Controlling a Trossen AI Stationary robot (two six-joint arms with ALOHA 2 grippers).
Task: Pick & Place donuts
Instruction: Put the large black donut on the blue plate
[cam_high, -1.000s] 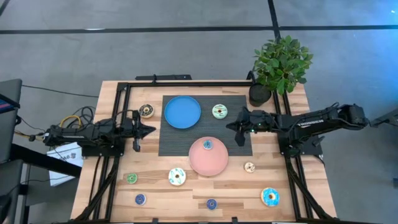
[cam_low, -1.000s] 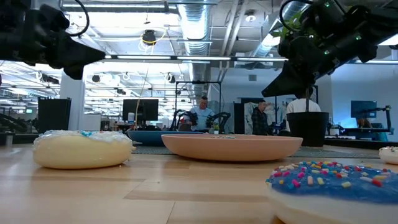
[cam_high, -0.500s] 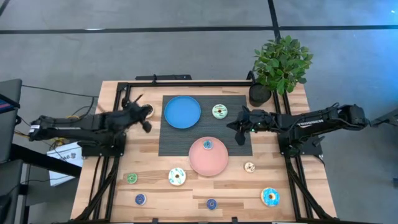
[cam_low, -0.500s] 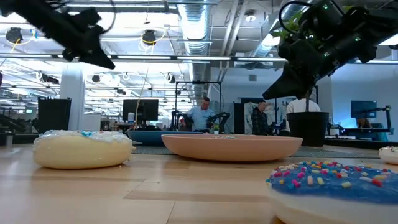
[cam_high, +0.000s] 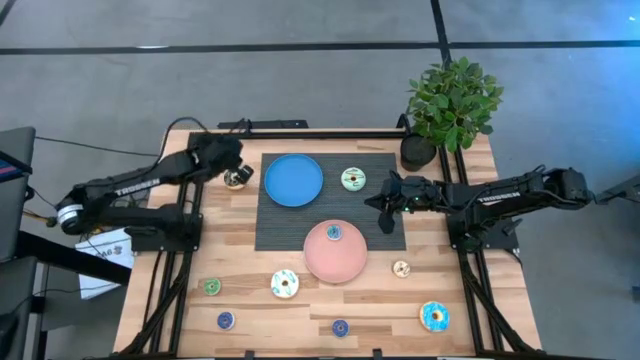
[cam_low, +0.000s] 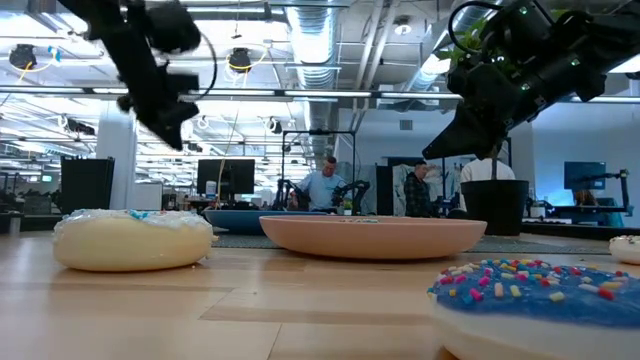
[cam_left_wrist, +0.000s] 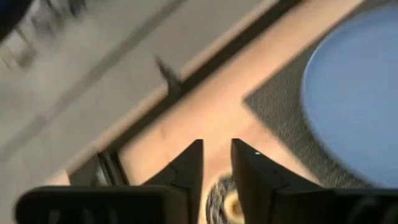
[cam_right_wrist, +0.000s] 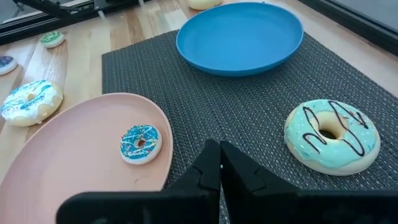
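Observation:
My left gripper (cam_high: 233, 168) (cam_left_wrist: 216, 144) hangs over the table's far left part, tipped down, its fingers open by a narrow gap. Just below it a dark brown donut (cam_high: 237, 179) (cam_left_wrist: 222, 202) lies flat on the wood, untouched. My right gripper (cam_high: 385, 206) (cam_right_wrist: 219, 163) hovers shut over the dark mat (cam_high: 275, 235). A teal donut (cam_high: 353, 179) (cam_right_wrist: 331, 135) rests on the mat. A small blue donut (cam_high: 333, 232) (cam_right_wrist: 140, 143) lies on the pink plate (cam_high: 335, 262). The blue plate (cam_high: 294, 180) holds nothing.
Several more donuts lie on the near wood: green (cam_high: 212, 287), white-blue (cam_high: 285, 284), two small blue (cam_high: 226, 320) (cam_high: 340, 328), cream (cam_high: 401, 268), large blue (cam_high: 434, 317). A potted plant (cam_high: 450, 105) stands at the far right corner. Black frame rails (cam_high: 300, 134) run along the table's edges.
My left gripper has swung from beside the mat's left edge toward the table's far edge and tipped downward, ending over the dark brown donut. My right gripper and all donuts have stayed in place.

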